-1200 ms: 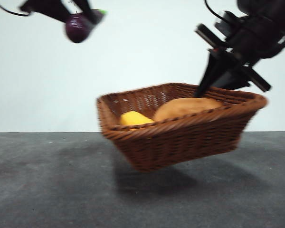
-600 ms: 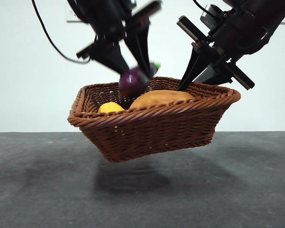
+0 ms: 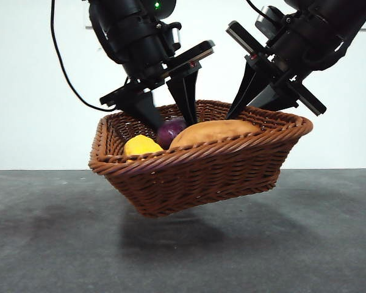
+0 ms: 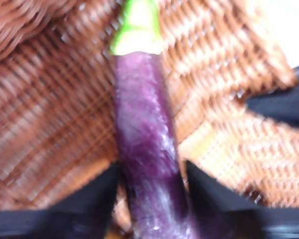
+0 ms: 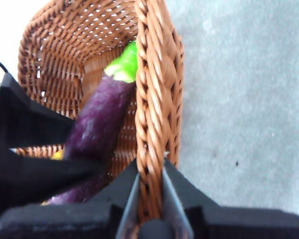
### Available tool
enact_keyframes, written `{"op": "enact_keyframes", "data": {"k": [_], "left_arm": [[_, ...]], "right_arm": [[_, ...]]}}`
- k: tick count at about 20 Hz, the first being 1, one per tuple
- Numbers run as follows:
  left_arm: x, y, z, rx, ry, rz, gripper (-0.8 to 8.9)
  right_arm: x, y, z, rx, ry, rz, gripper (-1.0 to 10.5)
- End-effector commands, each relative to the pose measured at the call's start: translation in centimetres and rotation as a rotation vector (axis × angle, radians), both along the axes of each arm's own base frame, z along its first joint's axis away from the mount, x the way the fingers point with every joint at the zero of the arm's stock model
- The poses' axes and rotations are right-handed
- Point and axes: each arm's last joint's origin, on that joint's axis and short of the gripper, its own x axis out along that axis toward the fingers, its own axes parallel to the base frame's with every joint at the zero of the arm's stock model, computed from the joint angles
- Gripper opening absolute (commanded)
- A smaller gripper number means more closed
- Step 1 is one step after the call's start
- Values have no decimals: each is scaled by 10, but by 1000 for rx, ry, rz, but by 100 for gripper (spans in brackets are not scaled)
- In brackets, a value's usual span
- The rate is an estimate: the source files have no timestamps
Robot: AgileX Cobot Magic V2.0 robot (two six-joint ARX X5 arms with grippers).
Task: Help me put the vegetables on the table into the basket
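Note:
The brown wicker basket (image 3: 201, 160) hangs tilted above the dark grey table (image 3: 49, 244). My right gripper (image 3: 241, 113) is shut on the basket's braided rim (image 5: 152, 99) and holds it up. The yellow corn cob (image 3: 140, 145) and the orange-brown potato (image 3: 210, 131) lie inside. My left gripper (image 3: 172, 124) reaches into the basket, opening to let go of the dark purple oblong vegetable (image 4: 147, 159), which has a green stem end. The vegetable sits low between the corn and the potato (image 3: 169, 131). It also shows in the right wrist view (image 5: 97, 119).
A plain white wall stands behind the table. The basket's shadow (image 3: 171, 229) falls on the table beneath it. The left arm's black body (image 5: 25, 144) fills one side of the right wrist view.
My left gripper has come in from the upper left and gone down into the basket with the purple vegetable. The basket has shifted left and stays lifted.

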Motion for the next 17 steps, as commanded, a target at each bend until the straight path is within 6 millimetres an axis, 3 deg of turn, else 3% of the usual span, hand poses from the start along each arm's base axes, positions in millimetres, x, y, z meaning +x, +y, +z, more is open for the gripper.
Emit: {"op": "enact_keyframes", "data": {"k": [1,5,8,11,12,14,17], "left_arm": [[2,5,-6,30,8,-21,383],[-4,18,21,-3,-62,-23,382],[-18,39,58,-47,-149,-5,382],[-45,71,101,-61,-277,-5,371],[-56,83,114,-51,-325,4,317],[-79,109,138,4,-423,52,-28],[-114,142,159,67,-496,95,-6]], "right_arm": [[-1,0,0,-2,-9,6,-11],[-1,-1,-1,-7,-7,0,-11],[-1,0,-1,-7,-7,0,-11],[0,-1,0,-6,-10,0,-11],[0,0,0,-2,-18,0,-11],[2,0,5,9,-33,-7,-11],[12,-9,27,43,-65,-23,-11]]}}
